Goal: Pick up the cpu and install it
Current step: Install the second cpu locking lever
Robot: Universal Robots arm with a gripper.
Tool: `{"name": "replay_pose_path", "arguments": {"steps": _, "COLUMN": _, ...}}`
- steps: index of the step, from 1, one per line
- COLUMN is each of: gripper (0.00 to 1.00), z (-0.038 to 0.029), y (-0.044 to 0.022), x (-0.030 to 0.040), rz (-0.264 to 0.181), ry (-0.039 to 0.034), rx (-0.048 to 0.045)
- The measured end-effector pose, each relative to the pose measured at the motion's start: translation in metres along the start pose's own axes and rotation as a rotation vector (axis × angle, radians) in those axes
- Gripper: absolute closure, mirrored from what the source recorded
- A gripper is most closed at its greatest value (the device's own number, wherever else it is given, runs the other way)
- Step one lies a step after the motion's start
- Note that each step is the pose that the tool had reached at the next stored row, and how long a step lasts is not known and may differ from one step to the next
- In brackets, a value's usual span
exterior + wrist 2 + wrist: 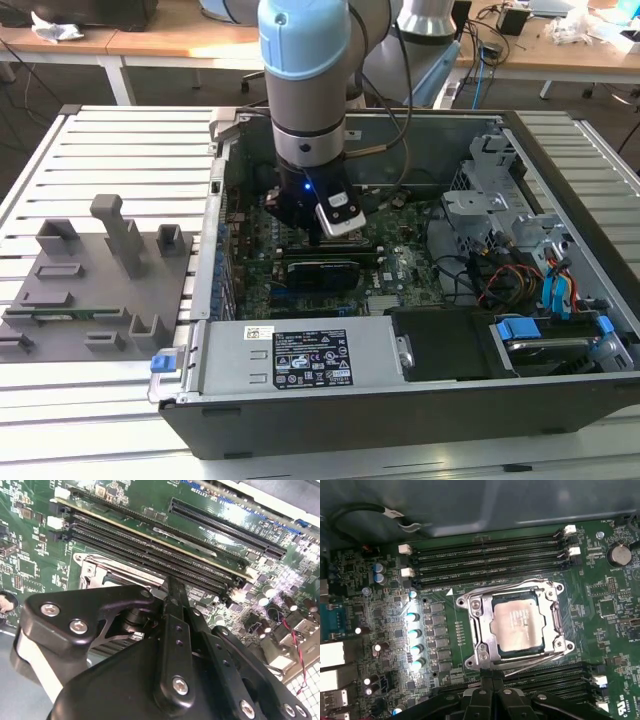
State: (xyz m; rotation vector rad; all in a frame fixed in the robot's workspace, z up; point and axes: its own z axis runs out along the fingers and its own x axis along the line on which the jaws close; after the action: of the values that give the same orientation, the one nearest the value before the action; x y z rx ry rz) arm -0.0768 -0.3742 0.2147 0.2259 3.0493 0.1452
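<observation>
Hanging low inside the open computer case [420, 400] over the green board [365, 580], claw [492, 682] clenched with fingers together and grasping nothing, tips sitting just beside the socket frame [475, 630] edge, cpu [517, 625] lying flat and seated within that frame, just beyond the tips.

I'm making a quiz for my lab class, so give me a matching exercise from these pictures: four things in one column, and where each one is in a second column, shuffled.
Things:
1. cpu
2. grey fixture block
3. blue drive latch
4. coin battery

Places:
A. on the slatted table outside the case, at the exterior view's left
B. in the case's corner at the exterior view's right
C. lying in the socket frame on the motherboard
D. on the motherboard, apart from the socket

Pairs: 1-C, 2-A, 3-B, 4-D
</observation>
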Motion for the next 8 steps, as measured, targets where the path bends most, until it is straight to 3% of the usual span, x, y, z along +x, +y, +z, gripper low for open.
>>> {"name": "replay_pose_path", "arguments": {"steps": 1, "gripper": 0.89, "z": 0.0006, "y": -0.0028, "x": 0.0007, "rz": -0.002, "ry": 0.0017, "rx": -0.0102}}
{"name": "replay_pose_path", "arguments": {"steps": 4, "gripper": 0.89, "z": 0.0014, "y": -0.0065, "x": 0.0019, "rz": -0.005, "ry": 0.0044, "rx": -0.0265}}
{"name": "replay_pose_path", "arguments": {"steps": 8, "gripper": 0.89, "z": 0.0018, "y": -0.0084, "x": 0.0025, "rz": -0.008, "ry": 0.0062, "rx": -0.0366}}
